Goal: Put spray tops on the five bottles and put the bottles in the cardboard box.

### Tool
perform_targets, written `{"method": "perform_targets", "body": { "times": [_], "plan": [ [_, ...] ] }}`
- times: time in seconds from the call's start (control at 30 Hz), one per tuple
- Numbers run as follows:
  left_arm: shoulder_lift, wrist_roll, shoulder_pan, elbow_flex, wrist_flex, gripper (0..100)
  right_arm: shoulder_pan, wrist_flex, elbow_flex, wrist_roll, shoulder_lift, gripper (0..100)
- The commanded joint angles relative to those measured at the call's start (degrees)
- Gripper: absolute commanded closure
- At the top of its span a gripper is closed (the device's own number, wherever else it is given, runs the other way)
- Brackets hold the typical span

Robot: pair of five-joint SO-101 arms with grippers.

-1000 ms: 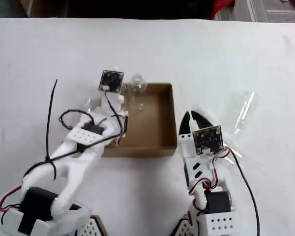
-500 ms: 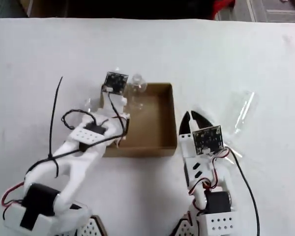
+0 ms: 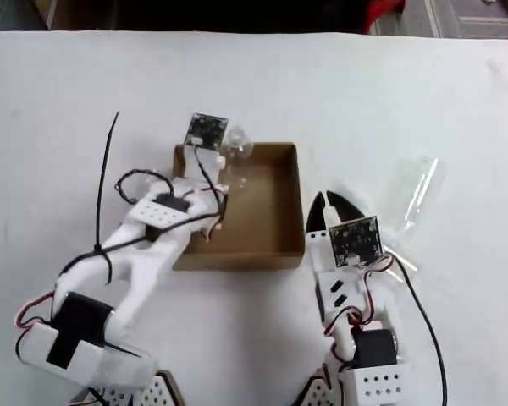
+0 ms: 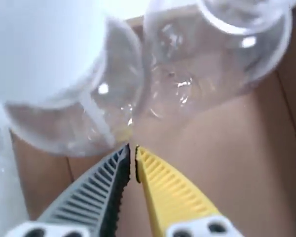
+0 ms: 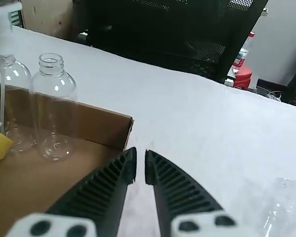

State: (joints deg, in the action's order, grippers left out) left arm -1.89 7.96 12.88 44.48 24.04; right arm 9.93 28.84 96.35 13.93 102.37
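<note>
Two clear bottles stand in the far left corner of the cardboard box (image 3: 284, 245). One bottle (image 5: 53, 108) has an open neck. The other (image 5: 12, 89) holds a white dip tube. My left gripper (image 4: 133, 148) is down inside the box, its grey and yellow fingers shut, tips right at the foot of the tubed bottle (image 4: 64, 113) beside the open one (image 4: 207, 64). Nothing shows between the tips. In the high view that arm (image 3: 165, 216) covers the box's left side. My right gripper (image 3: 328, 199) rests just right of the box, black fingers (image 5: 113, 182) shut and empty.
Another clear bottle (image 3: 419, 190) lies on its side on the white table to the right of my right arm, and its edge (image 5: 286, 207) shows in the right wrist view. A black chair stands beyond the table's far edge.
My left arm has swung to the right and further into the box, toward the two bottles. The right arm has stayed still.
</note>
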Motion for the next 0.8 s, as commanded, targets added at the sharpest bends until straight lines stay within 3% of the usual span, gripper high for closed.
{"method": "perform_targets", "body": {
  "times": [0.0, 0.23, 0.5, 0.57, 0.77],
  "plan": [
    [-0.6, -0.8, -1.2, -2.6, -2.1, 98, 0.3, -0.8, 0.5, 0.7, 0.3, 98.1],
    [-1.6, -0.8, -0.7, -3.2, 2.3, 98, 0.2, -1.1, 0.5, 0.7, 0.3, 98.1],
    [-16.6, -3.1, -1.1, 1.3, 5.7, 97, 0.2, -1.1, 0.5, 0.7, 0.3, 98.1],
    [-19.9, -6.0, -1.1, 2.6, 8.2, 96, 0.2, -1.1, 0.5, 0.7, 0.3, 98.1],
    [-28.1, -5.5, -2.7, 3.2, 22.0, 86, 0.4, -0.8, 0.5, 0.7, 0.3, 98.1]
  ]
}}
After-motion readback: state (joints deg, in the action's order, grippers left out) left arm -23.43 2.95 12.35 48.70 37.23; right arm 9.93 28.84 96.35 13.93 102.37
